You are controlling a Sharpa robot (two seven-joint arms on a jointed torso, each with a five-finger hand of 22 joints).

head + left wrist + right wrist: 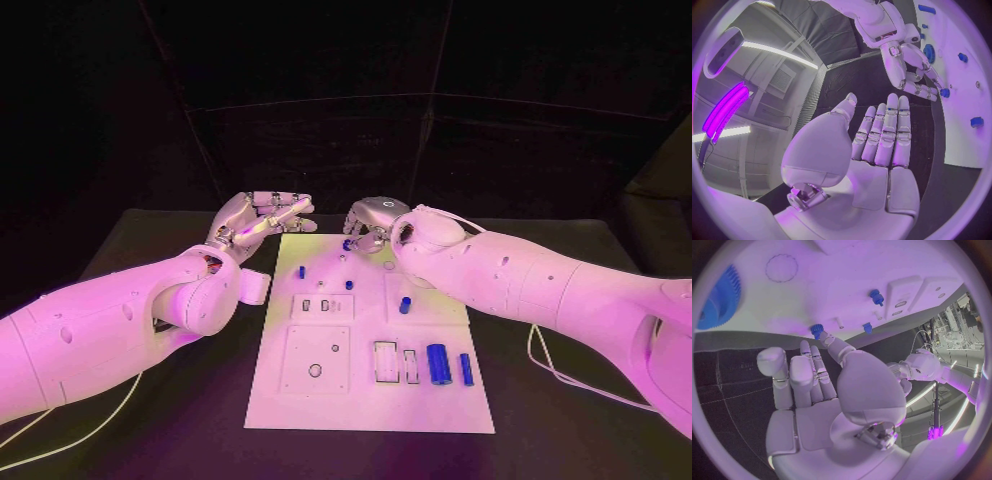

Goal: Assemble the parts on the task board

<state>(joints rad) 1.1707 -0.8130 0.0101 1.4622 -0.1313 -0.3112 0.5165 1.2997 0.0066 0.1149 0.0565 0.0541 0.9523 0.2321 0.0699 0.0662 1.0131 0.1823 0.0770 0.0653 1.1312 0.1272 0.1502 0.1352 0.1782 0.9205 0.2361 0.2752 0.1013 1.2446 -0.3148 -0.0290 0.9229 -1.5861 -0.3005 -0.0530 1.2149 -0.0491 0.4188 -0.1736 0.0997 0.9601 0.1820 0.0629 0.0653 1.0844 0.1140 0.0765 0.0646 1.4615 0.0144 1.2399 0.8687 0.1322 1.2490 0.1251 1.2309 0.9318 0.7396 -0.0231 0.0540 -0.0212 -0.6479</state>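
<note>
The white board (368, 400) lies in the middle of the black table (173, 240). At the board's far edge the right hand (372, 222) opens beside a small blue gear (817, 330) that sits on the board. The left hand (260, 222) hovers just off the board's far left corner, palm open, fingers straight and close together, holding nothing. Blue cylinders (438, 364) lie near the board's near right corner, and a big blue gear (718, 299) lies on the board
</note>
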